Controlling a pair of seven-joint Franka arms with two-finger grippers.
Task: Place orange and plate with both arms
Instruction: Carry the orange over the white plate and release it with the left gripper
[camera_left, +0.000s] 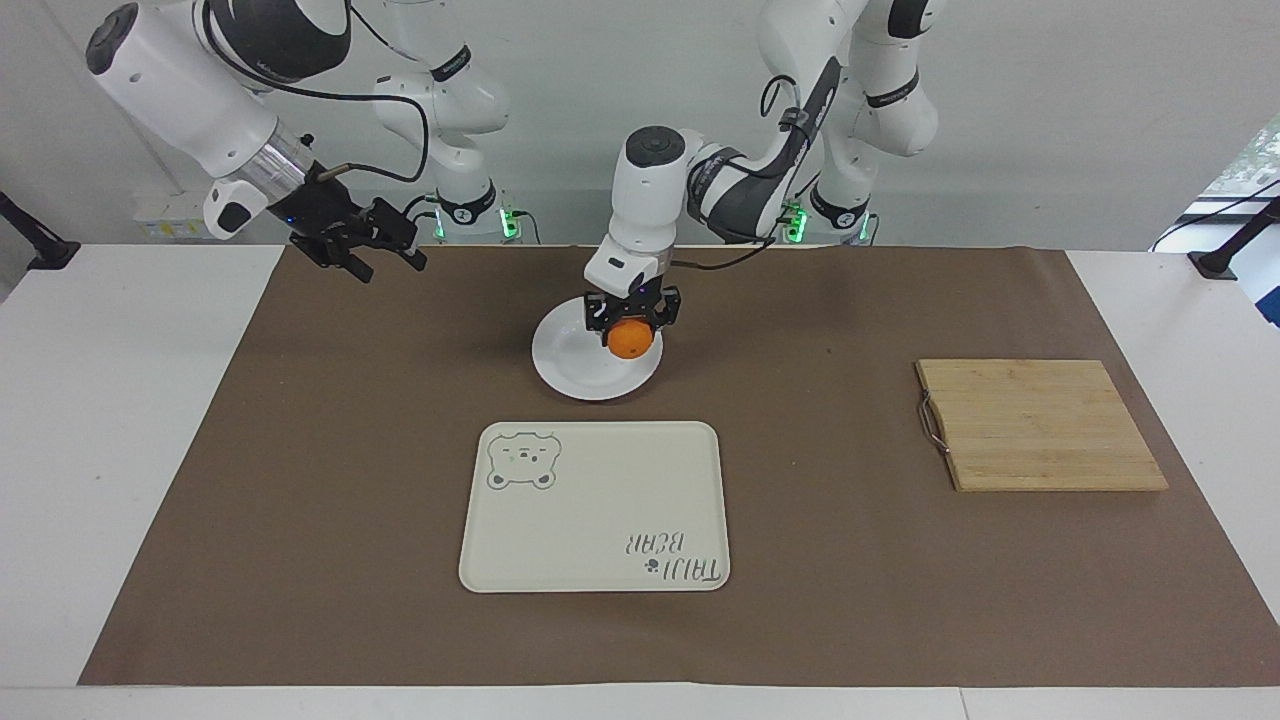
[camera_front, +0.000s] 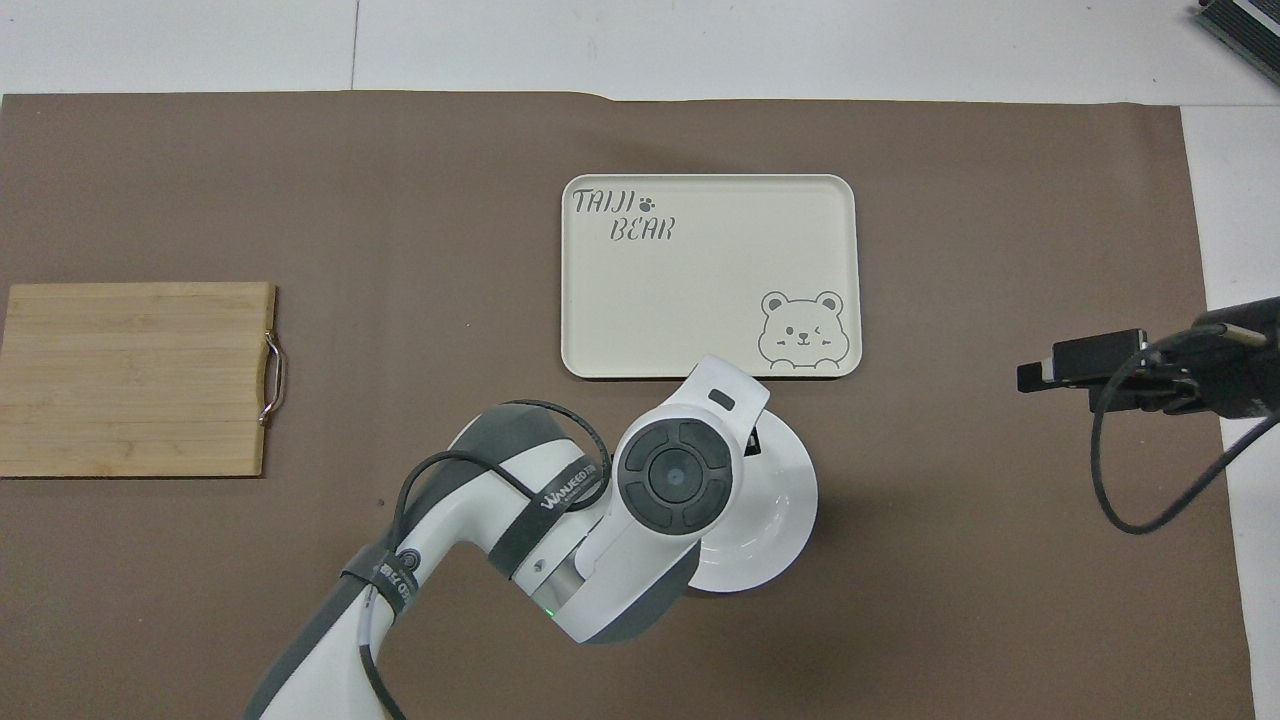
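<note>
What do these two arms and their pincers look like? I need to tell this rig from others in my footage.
Both the left arm and the right arm are glossy white jointed shells with dark grey joint bands and round grey end caps. Black cables loop along each. The left pincer and the right pincer are black. Green lights glow at the bases.

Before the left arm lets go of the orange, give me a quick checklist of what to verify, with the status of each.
1. Orange gripped by left gripper: ok, the gripper is shut on it.
2. Orange over the plate: ok, it is over the plate's side toward the left arm's end.
3. Orange touching the plate: cannot tell from either view.
4. Plate free of other items: ok as far as the facing view shows.
5. Right gripper out of the way: ok, open and raised over the mat near the right arm's end.
6. Tray bare and flat: ok.
</note>
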